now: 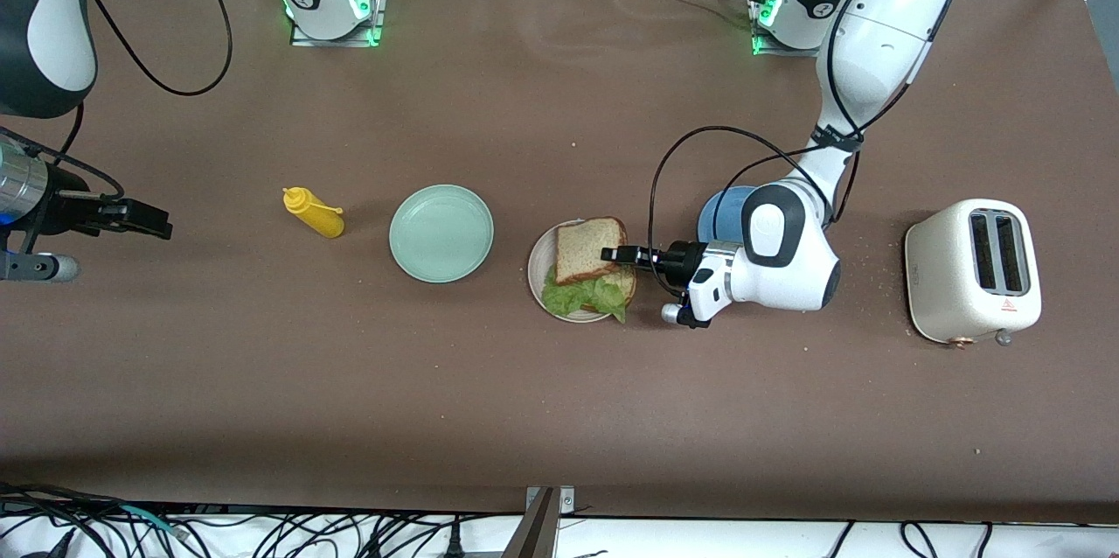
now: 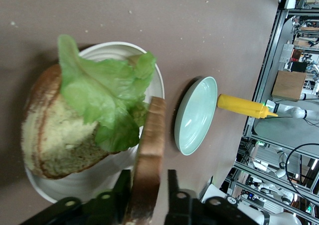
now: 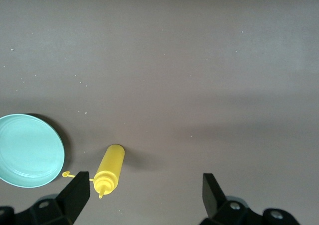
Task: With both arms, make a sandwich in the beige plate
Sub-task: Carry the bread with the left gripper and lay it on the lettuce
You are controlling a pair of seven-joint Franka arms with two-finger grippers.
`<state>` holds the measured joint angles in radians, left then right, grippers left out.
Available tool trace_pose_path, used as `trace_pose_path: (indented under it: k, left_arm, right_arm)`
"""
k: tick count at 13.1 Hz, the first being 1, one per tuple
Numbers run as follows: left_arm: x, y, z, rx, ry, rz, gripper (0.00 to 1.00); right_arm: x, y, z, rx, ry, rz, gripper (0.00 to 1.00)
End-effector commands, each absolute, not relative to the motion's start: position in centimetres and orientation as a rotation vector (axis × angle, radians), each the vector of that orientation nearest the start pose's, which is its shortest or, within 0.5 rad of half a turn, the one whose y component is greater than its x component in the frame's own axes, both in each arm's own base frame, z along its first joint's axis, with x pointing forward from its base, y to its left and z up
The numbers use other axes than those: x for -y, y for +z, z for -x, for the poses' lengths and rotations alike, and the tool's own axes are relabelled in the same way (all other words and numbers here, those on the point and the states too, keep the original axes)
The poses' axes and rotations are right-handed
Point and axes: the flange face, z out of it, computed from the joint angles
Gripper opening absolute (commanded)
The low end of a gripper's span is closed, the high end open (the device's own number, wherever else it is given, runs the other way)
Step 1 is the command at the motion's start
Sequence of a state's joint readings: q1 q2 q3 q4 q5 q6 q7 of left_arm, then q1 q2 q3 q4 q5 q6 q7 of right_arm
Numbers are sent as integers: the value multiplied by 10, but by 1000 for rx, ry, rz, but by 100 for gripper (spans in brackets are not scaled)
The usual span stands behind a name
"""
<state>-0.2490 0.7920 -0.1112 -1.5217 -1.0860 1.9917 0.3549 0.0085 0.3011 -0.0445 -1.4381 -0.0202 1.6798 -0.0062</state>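
The beige plate [image 1: 540,259] sits mid-table and holds a bottom toast slice [image 1: 622,282] with a green lettuce leaf [image 1: 581,296] on it. My left gripper [image 1: 616,255] reaches in level from the left arm's end, opening around the edge of the top toast slice [image 1: 587,247], which is over the plate's part farther from the front camera. In the left wrist view this slice [image 2: 149,150] is edge-on between the fingers of my left gripper [image 2: 148,177], beside the lettuce [image 2: 107,100], the bottom slice [image 2: 50,140] and the plate [image 2: 75,185]. My right gripper [image 1: 144,221] waits open and empty at the right arm's end, fingers wide apart [image 3: 144,197].
A mint-green plate [image 1: 441,233] lies beside the beige plate toward the right arm's end, and a yellow squeeze bottle [image 1: 315,213] lies past it. A blue plate [image 1: 721,206] is partly hidden under the left arm. A white toaster [image 1: 973,269] stands at the left arm's end.
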Motion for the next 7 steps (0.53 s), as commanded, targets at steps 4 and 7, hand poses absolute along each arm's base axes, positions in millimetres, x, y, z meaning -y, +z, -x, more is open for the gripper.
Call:
trace_pose_path:
  k: [4,7]
  left_arm:
    - [260,200,-649,3,-305,-2174,99]
    - [244,205,-656,-24,-290,-2204,99]
  right_arm:
    - [24,521,-636,-19,88,3164,99]
    - [24,522,-636,-22,88,3164,100]
